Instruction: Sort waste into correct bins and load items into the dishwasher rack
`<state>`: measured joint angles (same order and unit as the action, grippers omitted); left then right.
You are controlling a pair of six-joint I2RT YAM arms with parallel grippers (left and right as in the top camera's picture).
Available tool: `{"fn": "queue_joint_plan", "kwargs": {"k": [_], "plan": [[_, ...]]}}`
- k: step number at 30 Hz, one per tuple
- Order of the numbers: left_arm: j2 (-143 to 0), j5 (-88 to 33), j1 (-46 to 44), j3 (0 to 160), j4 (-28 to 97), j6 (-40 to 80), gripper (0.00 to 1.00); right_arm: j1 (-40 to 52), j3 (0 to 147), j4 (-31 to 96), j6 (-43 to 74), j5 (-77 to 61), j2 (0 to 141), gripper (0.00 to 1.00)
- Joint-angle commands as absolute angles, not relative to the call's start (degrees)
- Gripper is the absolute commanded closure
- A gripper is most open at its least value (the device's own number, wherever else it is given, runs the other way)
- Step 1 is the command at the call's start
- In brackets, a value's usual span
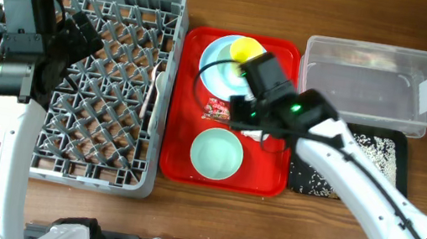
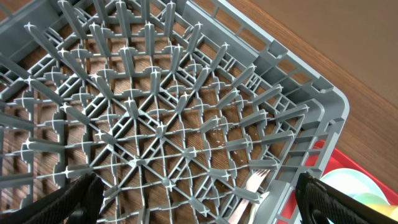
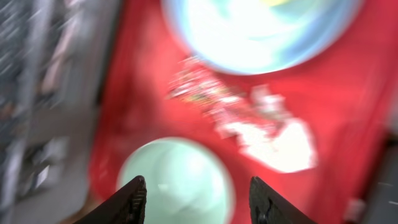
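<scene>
The grey dishwasher rack [image 1: 102, 128] is at the left, with a white fork [image 2: 252, 186] and another white utensil [image 1: 154, 94] by its right wall. My left gripper [image 2: 208, 205] is open and empty above the rack's pegs [image 1: 82, 32]. On the red tray [image 1: 272, 183] are a light blue plate [image 1: 216, 56], a yellow cup [image 1: 247, 51], a red wrapper [image 1: 217, 109] and a pale green bowl [image 1: 217, 154]. My right gripper [image 3: 199, 199] is open above the wrapper [image 3: 205, 96] and a white napkin [image 3: 280, 143]. They lie just beyond the pale green bowl. The view is blurred.
The clear tub [image 1: 377, 49] with a white label stands at the back right. The black tray [image 1: 392, 176] in front of it holds scattered white rice [image 1: 379, 148]. My right arm crosses over the black tray. A dark rail runs along the table's front edge.
</scene>
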<state>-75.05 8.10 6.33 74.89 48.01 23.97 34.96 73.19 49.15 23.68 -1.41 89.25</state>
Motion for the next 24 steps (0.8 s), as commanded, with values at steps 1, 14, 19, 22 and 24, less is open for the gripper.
{"fn": "queue_joint_plan", "kwargs": {"k": [1,14,19,22,24], "plan": [[-75.07,8.45,6.61,75.22,47.90,24.69,0.00,30.72,70.35,50.11,22.70,1.48,90.35,0.46],[-75.07,8.45,6.61,75.22,47.90,24.69,0.00,29.23,62.48,42.44,22.68,1.48,96.33,0.41],[-75.07,8.45,6.61,75.22,47.90,24.69,0.00,29.23,62.48,41.58,22.70,1.48,100.29,0.40],[-75.07,8.45,6.61,75.22,47.90,24.69,0.00,29.23,62.48,41.06,23.18,1.45,102.96,0.40],[-75.07,8.45,6.61,75.22,47.90,24.69,0.00,29.26,62.48,40.49,23.18,1.41,104.77,0.41]]}}
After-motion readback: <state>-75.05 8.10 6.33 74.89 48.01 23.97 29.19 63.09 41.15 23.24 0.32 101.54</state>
